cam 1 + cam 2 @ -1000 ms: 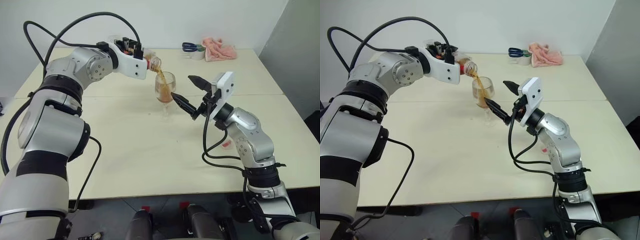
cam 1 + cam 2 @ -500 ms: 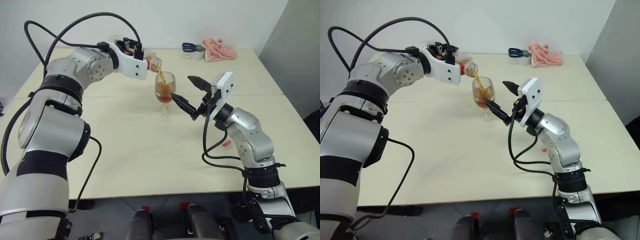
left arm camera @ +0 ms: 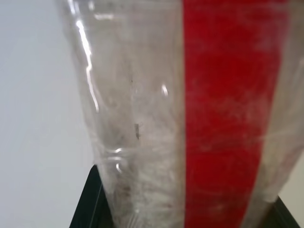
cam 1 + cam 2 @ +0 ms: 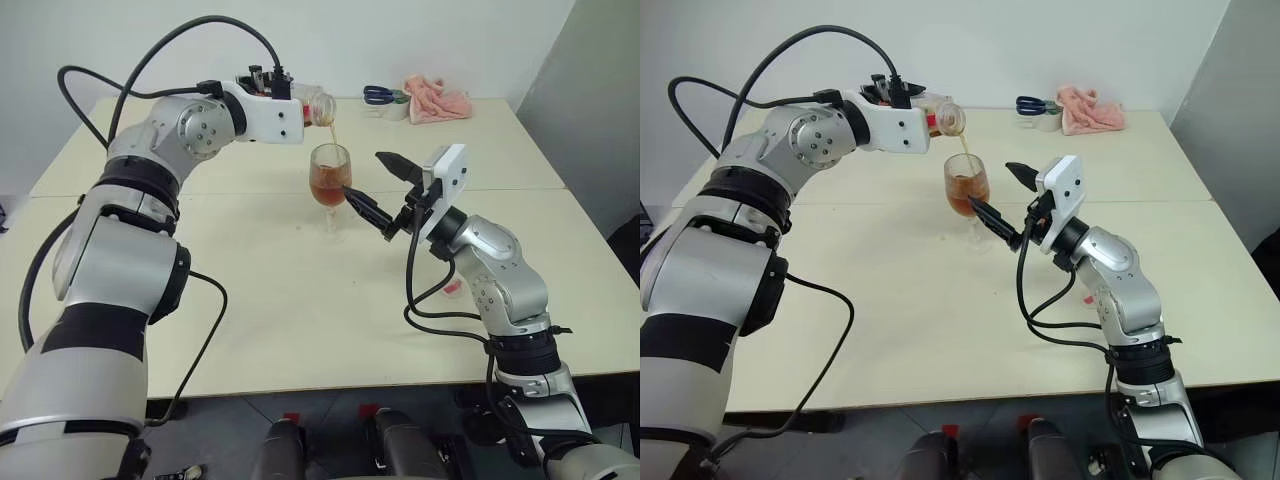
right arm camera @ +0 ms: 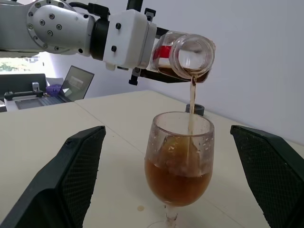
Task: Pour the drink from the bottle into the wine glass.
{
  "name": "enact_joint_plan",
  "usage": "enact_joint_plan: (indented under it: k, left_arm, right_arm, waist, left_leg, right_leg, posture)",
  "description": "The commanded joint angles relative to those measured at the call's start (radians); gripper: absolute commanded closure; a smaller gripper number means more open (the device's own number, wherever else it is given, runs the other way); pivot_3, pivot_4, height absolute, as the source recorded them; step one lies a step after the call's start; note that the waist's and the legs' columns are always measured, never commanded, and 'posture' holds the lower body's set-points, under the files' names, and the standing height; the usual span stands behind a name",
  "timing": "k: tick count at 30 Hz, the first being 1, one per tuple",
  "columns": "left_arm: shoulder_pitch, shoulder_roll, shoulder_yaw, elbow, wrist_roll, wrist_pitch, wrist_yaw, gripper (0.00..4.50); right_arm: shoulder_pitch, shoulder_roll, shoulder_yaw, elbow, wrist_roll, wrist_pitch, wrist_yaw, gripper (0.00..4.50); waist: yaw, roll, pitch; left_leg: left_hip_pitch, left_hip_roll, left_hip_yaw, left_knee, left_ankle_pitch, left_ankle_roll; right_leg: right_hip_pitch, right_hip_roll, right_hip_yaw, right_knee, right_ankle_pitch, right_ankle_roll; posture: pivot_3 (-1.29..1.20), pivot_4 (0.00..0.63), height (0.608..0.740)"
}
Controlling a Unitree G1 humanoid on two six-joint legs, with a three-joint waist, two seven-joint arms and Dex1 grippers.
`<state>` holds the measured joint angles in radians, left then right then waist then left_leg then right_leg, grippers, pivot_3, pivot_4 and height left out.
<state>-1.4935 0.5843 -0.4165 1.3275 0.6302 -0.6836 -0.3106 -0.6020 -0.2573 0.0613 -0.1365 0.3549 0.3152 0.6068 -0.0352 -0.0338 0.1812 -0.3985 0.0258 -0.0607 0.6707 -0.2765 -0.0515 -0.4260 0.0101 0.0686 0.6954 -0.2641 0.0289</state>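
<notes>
Drink (image 5: 192, 102) was seen falling in a thin reddish-brown stream from the mouth of the bottle (image 5: 186, 58) into the wine glass (image 4: 330, 182), whose bowl was filled roughly to the middle. The bottle, clear plastic with a red label strip, was held nearly level above the glass by the left gripper (image 4: 296, 108), whose fingers were clamped tight on its body; only a shallow pool of liquid was left along the bottle's lower side. The wine glass was standing upright on its foot on the desk (image 4: 300, 300), around the middle of the surface, nearer the far edge than the near one. The right gripper (image 4: 372, 187) was held just beside the glass on the side toward the desk's right edge, its two black fingers spread wide, pointing toward the bowl without touching it, and nothing was gripped between them. A small spot of spilled liquid was visible on the desk near the foot of the glass. Near the far right corner, a pink cloth (image 4: 438, 98) and blue-handled scissors (image 4: 379, 95) were lying.
</notes>
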Motion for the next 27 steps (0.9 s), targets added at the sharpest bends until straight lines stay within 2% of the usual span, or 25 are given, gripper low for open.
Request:
enact_joint_plan:
  k: [1,6,10,15,19,22,25,27]
  left_arm:
    - [0.001,0.002,0.077,-0.057,-0.097,0.009,-0.057,2.88]
    - [0.061,-0.014,0.192,-0.13,-0.245,0.073,-0.137,2.88]
    - [0.166,-0.04,0.32,-0.254,-0.397,0.224,-0.152,2.88]
    - [0.409,-0.075,0.498,-0.534,-0.552,0.504,-0.02,2.88]
    - [0.636,-0.138,0.648,-0.808,-0.687,0.675,0.09,2.88]
    - [0.799,-0.18,0.699,-0.914,-0.765,0.685,0.07,2.88]
    - [0.865,-0.176,0.695,-0.912,-0.762,0.703,0.068,2.88]
    - [0.893,-0.198,0.721,-0.897,-0.82,0.697,0.037,2.88]
  right_arm:
    - [-0.014,0.0,-0.008,-0.04,0.017,0.0,0.006,0.0]
    - [-0.031,0.004,-0.001,-0.066,0.037,0.023,0.017,0.0]
    - [-0.032,-0.019,0.009,-0.124,0.069,0.072,0.048,0.0]
    - [0.053,-0.122,0.039,-0.268,0.138,0.149,0.158,0.0]
    - [0.168,-0.196,0.072,-0.32,0.141,0.126,0.233,0.0]
    - [0.201,-0.179,0.117,-0.243,0.075,0.039,0.245,0.0]
    - [0.195,-0.156,0.13,-0.198,0.044,-0.001,0.238,0.0]
    - [0.195,-0.138,0.135,-0.178,0.026,-0.026,0.231,0.0]
  waist:
    - [0.0,0.0,0.0]
    - [0.0,0.0,0.0]
    - [-0.001,0.0,0.0]
    - [-0.013,0.001,-0.001]
    - [-0.016,0.002,-0.001]
    - [-0.015,0.002,-0.001]
    - [-0.01,0.001,-0.001]
    - [-0.004,0.001,-0.002]
  left_leg:
    - [0.0,0.0,0.0,0.0,0.0,0.0]
    - [0.0,0.0,0.0,0.001,0.0,0.0]
    - [-0.001,0.0,-0.001,0.003,0.0,0.0]
    - [-0.001,0.001,-0.003,0.004,0.0,0.0]
    - [-0.001,0.001,-0.006,0.005,0.0,0.0]
    - [-0.001,0.001,-0.006,0.006,0.0,0.0]
    - [0.001,0.001,-0.007,0.006,0.0,0.0]
    - [0.001,0.0,-0.007,0.007,0.0,0.0]
  right_leg:
    - [0.0,0.0,0.0,0.0,0.0,0.0]
    - [0.0,0.0,0.0,0.001,0.0,0.0]
    - [0.0,0.0,0.0,0.001,0.0,0.0]
    - [0.0,-0.001,-0.001,0.003,0.0,0.0]
    - [0.001,-0.002,-0.003,0.002,0.0,0.0]
    - [0.002,-0.002,-0.003,0.002,0.0,0.0]
    - [0.004,-0.002,-0.004,0.002,0.0,0.0]
    - [0.004,-0.001,-0.004,0.002,0.0,0.0]
  posture:
    - [0.0,0.15,0.74]
    - [0.0,0.15,0.74]
    - [0.0,0.15,0.74]
    - [0.0,0.15,0.74]
    - [0.0,0.15,0.74]
    - [0.0,0.15,0.74]
    - [0.0,0.15,0.74]
    - [0.0,0.15,0.74]
